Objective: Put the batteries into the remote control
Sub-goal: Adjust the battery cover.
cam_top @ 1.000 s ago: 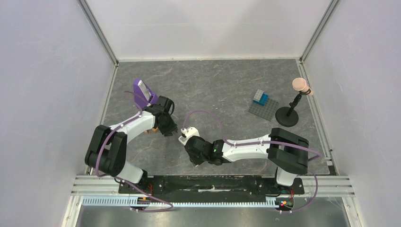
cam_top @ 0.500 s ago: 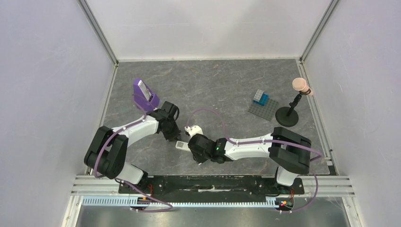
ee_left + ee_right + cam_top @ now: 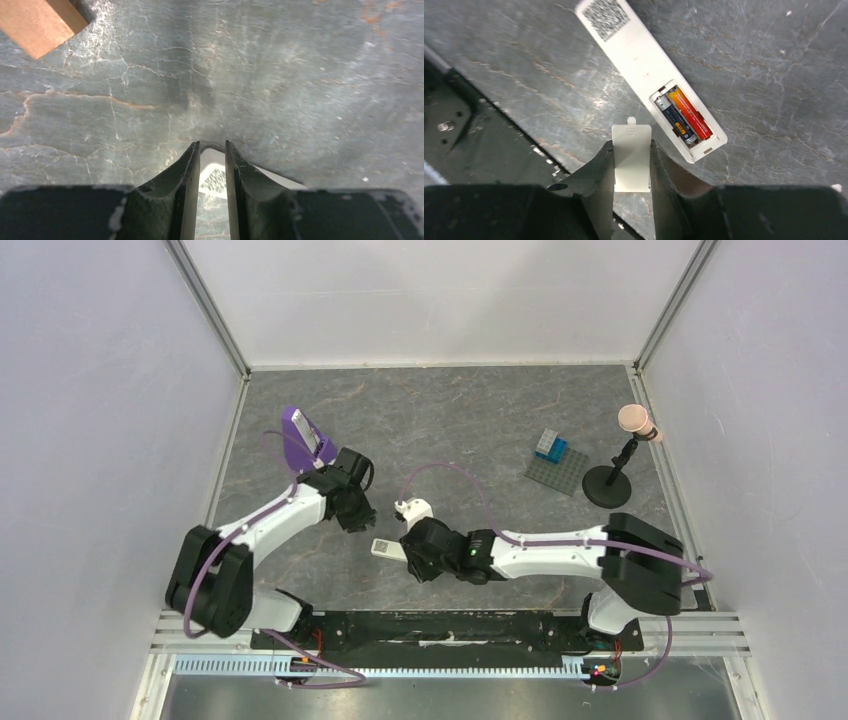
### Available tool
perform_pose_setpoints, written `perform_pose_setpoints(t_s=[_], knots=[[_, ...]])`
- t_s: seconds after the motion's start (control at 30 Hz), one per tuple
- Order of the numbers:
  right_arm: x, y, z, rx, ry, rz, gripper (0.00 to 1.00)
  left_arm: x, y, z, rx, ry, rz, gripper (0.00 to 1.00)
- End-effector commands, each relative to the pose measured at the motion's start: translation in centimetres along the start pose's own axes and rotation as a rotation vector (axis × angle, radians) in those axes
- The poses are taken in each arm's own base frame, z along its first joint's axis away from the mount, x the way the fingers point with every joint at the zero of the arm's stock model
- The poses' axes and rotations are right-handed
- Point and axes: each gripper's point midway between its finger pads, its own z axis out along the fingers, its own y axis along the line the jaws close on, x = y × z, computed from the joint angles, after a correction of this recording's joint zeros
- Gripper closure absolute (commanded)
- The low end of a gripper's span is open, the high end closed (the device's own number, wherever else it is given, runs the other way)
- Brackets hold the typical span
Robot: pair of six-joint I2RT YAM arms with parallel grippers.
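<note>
The remote control (image 3: 644, 65) lies face down on the grey table, its battery bay open at the near end. Two batteries sit side by side in the bay, a dark one (image 3: 675, 123) and a red-orange one (image 3: 691, 114). My right gripper (image 3: 632, 145) hovers just short of that end, shut on a small flat white cover strip (image 3: 632, 155). From above, the remote (image 3: 385, 548) shows between the two grippers. My left gripper (image 3: 212, 145) hangs low over the table with a narrow gap between its jaws and nothing in it. A white edge (image 3: 277, 176), probably the remote, shows behind its fingers.
A purple wedge stand (image 3: 305, 438) stands behind the left arm. A grey baseplate with blue bricks (image 3: 556, 465) and a small desk lamp (image 3: 612, 480) are at the right. A wooden block (image 3: 40, 22) lies ahead of the left gripper. The black base rail (image 3: 484, 150) borders the near edge.
The left gripper reached in toward the remote, then drew back up and left. The remote's visible end shifted nearer, then stayed. The right arm's elbow swung right, still gripping the cover strip.
</note>
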Motion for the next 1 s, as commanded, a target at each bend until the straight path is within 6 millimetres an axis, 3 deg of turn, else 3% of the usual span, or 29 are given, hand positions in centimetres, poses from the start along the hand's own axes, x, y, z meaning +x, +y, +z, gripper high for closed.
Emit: perform_pose_setpoints(t_s=[0.0,0.1,0.23,0.33,0.43,0.73,0.97], knots=[[-3.4,1.2,-3.6,-0.090,-0.113,-0.063,0.86,-1.8,-1.3,-4.3,0.089,-0.083,0.007,0.68],[-4.0,1.3,-5.3,-0.135,-0.148,-0.169,0.86,-0.9,-3.5,-7.7,0.278,-0.065,0.068,0.64],[-4.8,2.0,-7.5,-0.215,-0.193,-0.319,0.85,2.2,-6.7,-12.6,0.607,0.021,0.231,0.60],[-5.6,2.5,-8.9,-0.252,-0.229,-0.393,0.85,4.0,-7.5,-15.5,0.783,0.037,0.319,0.55],[-6.4,3.0,-10.2,-0.284,-0.263,-0.440,0.84,5.6,-7.7,-17.0,0.909,0.039,0.379,0.45],[-7.8,3.5,-12.3,-0.311,-0.318,-0.512,0.83,8.6,-8.8,-19.0,1.080,0.093,0.498,0.37],[-7.7,4.4,-12.4,-0.358,-0.305,-0.515,0.83,10.9,-9.9,-17.3,1.036,0.155,0.556,0.44]])
